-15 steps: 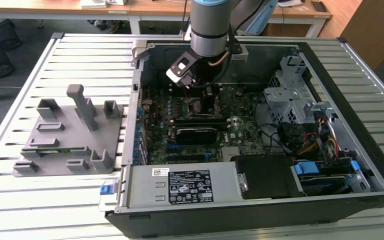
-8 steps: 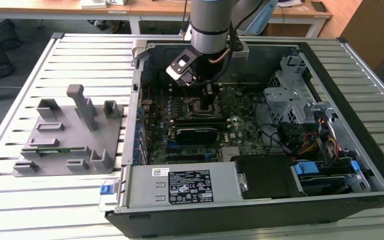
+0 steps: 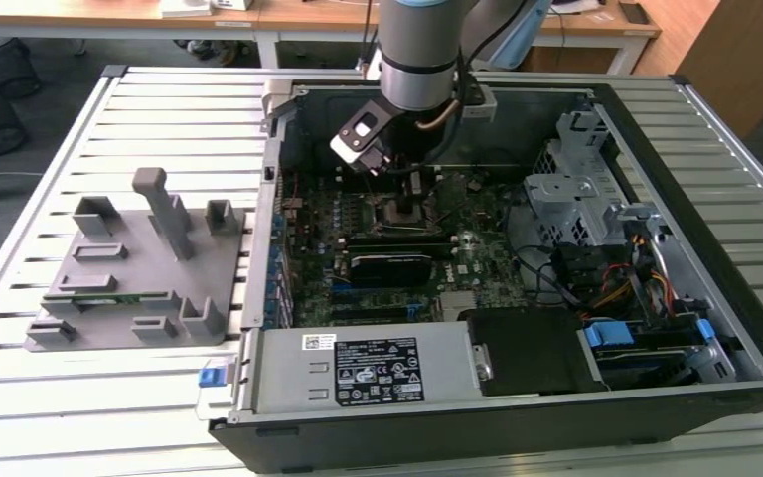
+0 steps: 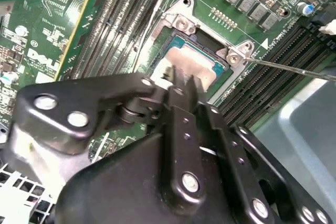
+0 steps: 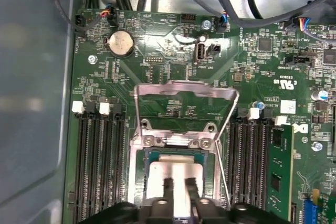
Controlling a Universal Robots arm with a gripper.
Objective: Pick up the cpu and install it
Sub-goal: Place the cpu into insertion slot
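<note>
Gripping end: the gripper [image 5: 179, 183] is held low over the socket, its fingers [image 5: 168, 186] set narrow with a thin gap between them; nothing is clamped there.
Cpu: the cpu [image 5: 157, 174] is seen lying flat in the socket, silver top up, directly under the fingertips; contact cannot be told.
Load plate: the load plate [image 5: 186, 85] is swung open and stands up just behind the cpu.
Lever: the thin wire lever [image 4: 294, 66] is raised beside the socket in the second wrist view.
Memory stick: a green memory stick [image 5: 281, 171] is seated in a slot beside the socket.
Motherboard: the motherboard [image 5: 157, 61] is laid flat inside the open computer case [image 3: 699, 129].
Fixture: a grey fixture [image 3: 130, 268] is placed on the slatted table [image 3: 37, 397], at the exterior view's left, well apart from the gripper.
</note>
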